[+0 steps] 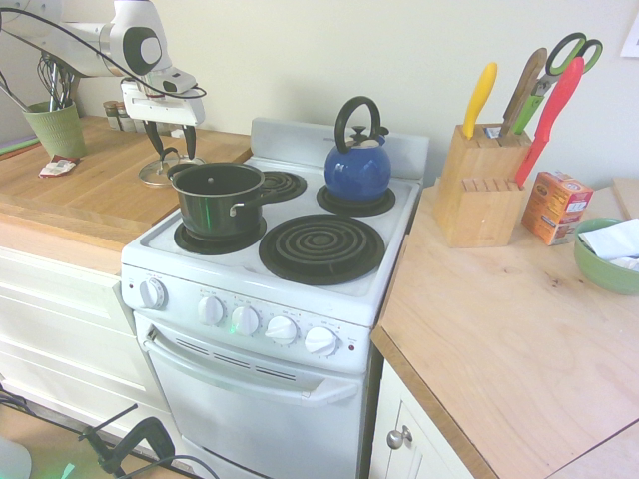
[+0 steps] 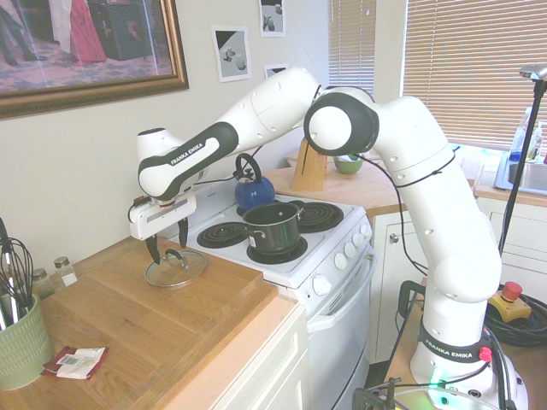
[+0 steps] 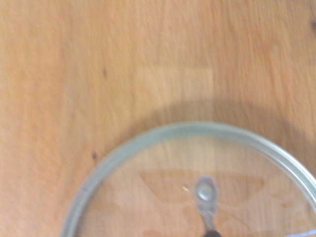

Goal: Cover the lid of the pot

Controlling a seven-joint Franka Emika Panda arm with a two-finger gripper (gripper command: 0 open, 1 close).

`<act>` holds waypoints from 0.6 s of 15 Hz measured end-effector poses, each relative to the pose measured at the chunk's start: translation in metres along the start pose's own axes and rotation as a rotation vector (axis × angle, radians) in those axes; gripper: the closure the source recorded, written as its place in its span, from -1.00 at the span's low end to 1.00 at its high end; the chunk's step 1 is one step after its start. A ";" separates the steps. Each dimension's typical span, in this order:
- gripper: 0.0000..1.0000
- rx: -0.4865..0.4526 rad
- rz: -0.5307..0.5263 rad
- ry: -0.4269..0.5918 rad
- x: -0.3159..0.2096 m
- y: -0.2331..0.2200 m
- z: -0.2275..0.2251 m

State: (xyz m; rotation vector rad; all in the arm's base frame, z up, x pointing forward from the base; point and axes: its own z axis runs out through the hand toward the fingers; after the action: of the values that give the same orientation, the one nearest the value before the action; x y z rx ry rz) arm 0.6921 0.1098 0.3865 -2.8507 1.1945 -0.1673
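At the front of the white stove (image 1: 270, 299) runs a row of five knobs (image 1: 244, 320), and above them sit four coil burners (image 1: 321, 247) on the cooktop. One pot (image 1: 217, 198), dark and glossy with a silvery rim and short steel side handles, stands uncovered on the front burner nearest the wooden counter (image 1: 90, 190); one blue kettle (image 1: 356, 170) with a black looped handle stands on a rear burner behind it, well apart from the pot. On that counter, just beside the stove's edge, lies the one lid (image 2: 175, 267), clear glass with a thin metal rim, flat on the wood with its handle up. In the wrist view the lid (image 3: 197, 177) fills the lower part of the picture, slightly blurred, with bare wood around it. The gripper (image 2: 167, 241) hangs pointing straight down over the lid, its two dark fingers spread wide to either side of the handle and holding nothing; whether the tips touch the glass cannot be told. Further along the counter stand one green cup (image 1: 57, 130) of whisks, two small shakers (image 2: 55, 272), and one small packet (image 2: 79, 361) lying flat. On the other counter, across the stove, one wooden knife block (image 1: 481, 190) holds several handles in yellow, brown, red and green, with one orange box (image 1: 555, 206) and one green bowl (image 1: 591, 267) beside it.
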 end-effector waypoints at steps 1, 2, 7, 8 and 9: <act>1.00 0.000 0.000 0.001 -0.001 -0.001 -0.001; 1.00 -0.001 0.001 0.002 -0.001 -0.001 -0.002; 1.00 -0.021 0.000 -0.008 -0.003 0.000 0.000; 1.00 -0.024 -0.003 -0.011 -0.004 0.000 0.000; 1.00 -0.029 -0.005 -0.014 -0.006 -0.001 0.001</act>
State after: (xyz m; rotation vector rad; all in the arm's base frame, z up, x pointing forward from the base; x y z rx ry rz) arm 0.6886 0.1146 0.3852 -2.8743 1.1975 -0.1313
